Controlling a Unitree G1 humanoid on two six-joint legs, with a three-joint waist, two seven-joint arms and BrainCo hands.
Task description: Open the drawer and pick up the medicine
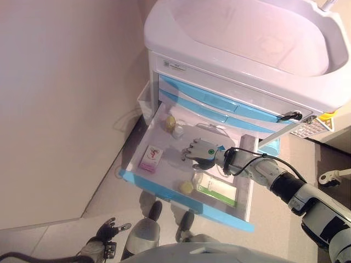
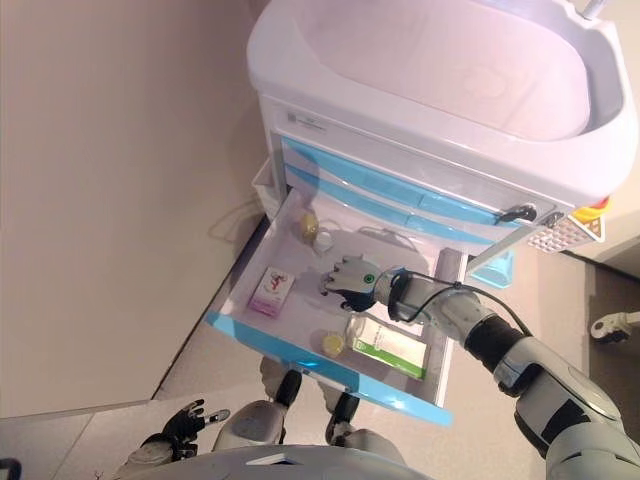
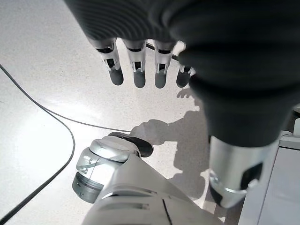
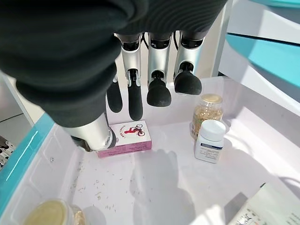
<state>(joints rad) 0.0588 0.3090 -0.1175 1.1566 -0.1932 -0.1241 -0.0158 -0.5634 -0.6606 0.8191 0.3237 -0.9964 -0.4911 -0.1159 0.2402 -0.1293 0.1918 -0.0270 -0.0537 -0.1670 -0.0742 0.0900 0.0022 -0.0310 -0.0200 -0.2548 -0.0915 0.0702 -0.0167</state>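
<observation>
The bottom drawer [image 1: 137,178] of the white and blue cart stands pulled out. Inside lie a pink medicine box [image 1: 151,159], a white pill bottle [image 4: 209,140], an amber jar [image 4: 206,112], a green and white box [image 1: 215,188] and a yellow-lidded jar [image 1: 186,187]. My right hand [image 1: 198,153] hovers mostly closed over the drawer's middle, fingers bent and pointing toward the pink box [image 4: 125,138], holding nothing. My left hand [image 1: 107,230] hangs open low by the floor, away from the cart.
The cart's white top tray [image 1: 247,33] overhangs the closed blue drawers [image 1: 219,107] above the open one. A beige wall [image 1: 60,98] runs along the left. A yellow-lidded jar [image 4: 51,213] sits near the drawer's front.
</observation>
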